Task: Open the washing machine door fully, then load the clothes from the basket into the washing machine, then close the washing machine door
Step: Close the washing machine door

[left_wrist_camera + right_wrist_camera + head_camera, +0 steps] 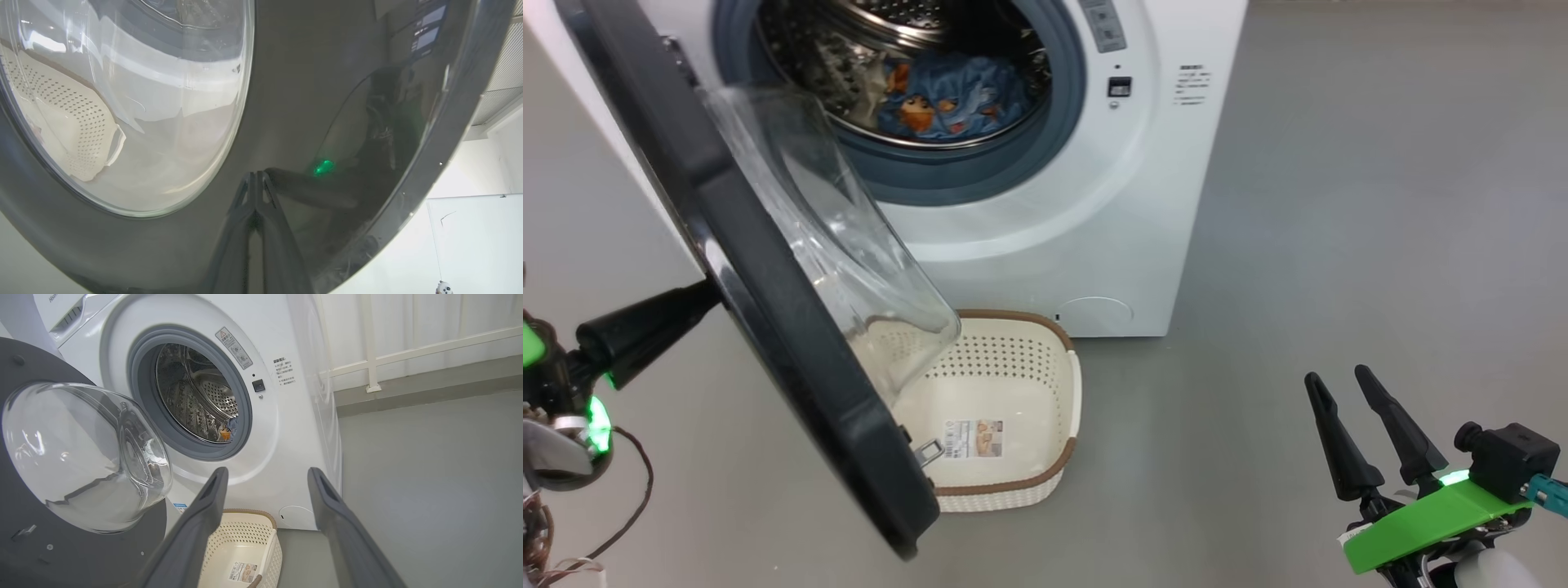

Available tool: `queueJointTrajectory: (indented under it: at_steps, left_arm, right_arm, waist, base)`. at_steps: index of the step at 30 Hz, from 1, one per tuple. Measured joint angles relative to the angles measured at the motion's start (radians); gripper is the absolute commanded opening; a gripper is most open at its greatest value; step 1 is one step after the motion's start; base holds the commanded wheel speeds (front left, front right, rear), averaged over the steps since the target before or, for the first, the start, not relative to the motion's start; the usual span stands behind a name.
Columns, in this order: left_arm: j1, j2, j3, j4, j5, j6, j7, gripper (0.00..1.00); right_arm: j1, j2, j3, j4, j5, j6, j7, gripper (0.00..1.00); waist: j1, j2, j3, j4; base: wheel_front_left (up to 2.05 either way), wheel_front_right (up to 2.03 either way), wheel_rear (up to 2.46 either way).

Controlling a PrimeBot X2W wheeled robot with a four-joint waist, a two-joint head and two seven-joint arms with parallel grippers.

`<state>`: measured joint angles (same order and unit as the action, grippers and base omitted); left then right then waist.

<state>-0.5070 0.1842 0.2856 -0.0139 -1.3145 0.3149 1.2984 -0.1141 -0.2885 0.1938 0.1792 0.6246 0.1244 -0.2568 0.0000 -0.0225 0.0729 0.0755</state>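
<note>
The washing machine (1143, 204) stands with its door (768, 310) swung partway out toward me. Light-blue clothes (947, 98) with orange faces lie inside the steel drum. On the floor in front sits the cream basket (1005, 351), holding nothing but a label sticker. My left gripper (707, 296) is shut, and its fingertips press on the outer face of the door's glossy black rim (306, 102). At the lower right, away from the machine, my right gripper (1342, 380) stands open with nothing in it. Between its fingers (212, 494) I see part of the basket (271, 547) and the machine's lower front.
Grey floor (1339, 204) spreads to the right of the machine. A white rail and pale wall (408, 351) run behind it. A dark cable (637, 490) loops beside my left arm. The door's glass bowl (849, 269) overhangs the basket's left side.
</note>
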Motion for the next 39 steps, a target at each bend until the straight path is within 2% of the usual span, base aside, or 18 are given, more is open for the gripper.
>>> queueJointTrajectory:
  at_steps: [5,13,25,31,39]
  left_arm:
    - [-0.012,-0.016,-0.006,0.018,0.000,-0.004,-0.017,0.00]
    - [-0.046,-0.062,-0.022,0.037,-0.002,-0.054,-0.052,0.00]
    - [-0.083,-0.070,-0.025,0.083,0.010,-0.101,-0.106,0.00]
    - [-0.097,-0.074,-0.026,0.099,0.011,-0.114,-0.113,0.00]
    - [-0.097,-0.068,-0.030,0.102,0.012,-0.125,-0.103,0.00]
  right_arm:
    - [0.000,0.001,0.001,0.005,0.000,0.000,0.000,1.00]
    - [-0.005,0.001,0.013,0.010,0.000,0.000,0.000,1.00]
    - [-0.007,0.000,0.021,0.022,0.002,0.000,0.000,1.00]
    - [-0.008,0.000,0.020,0.026,0.002,0.000,0.000,1.00]
    - [-0.007,0.002,0.020,0.029,0.001,0.000,0.000,1.00]
  waist:
    - [0.0000,0.0000,0.002,-0.039]
    - [0.0000,0.0000,0.008,-0.105]
    - [0.0000,0.0000,0.019,-0.191]
    - [0.0000,0.0000,0.017,-0.205]
    - [0.0000,0.0000,0.003,-0.187]
  base:
    - [0.00,0.00,0.00]
    - [0.00,0.00,0.00]
    - [0.00,0.00,0.00]
    - [0.00,0.00,0.00]
    - [0.00,0.00,0.00]
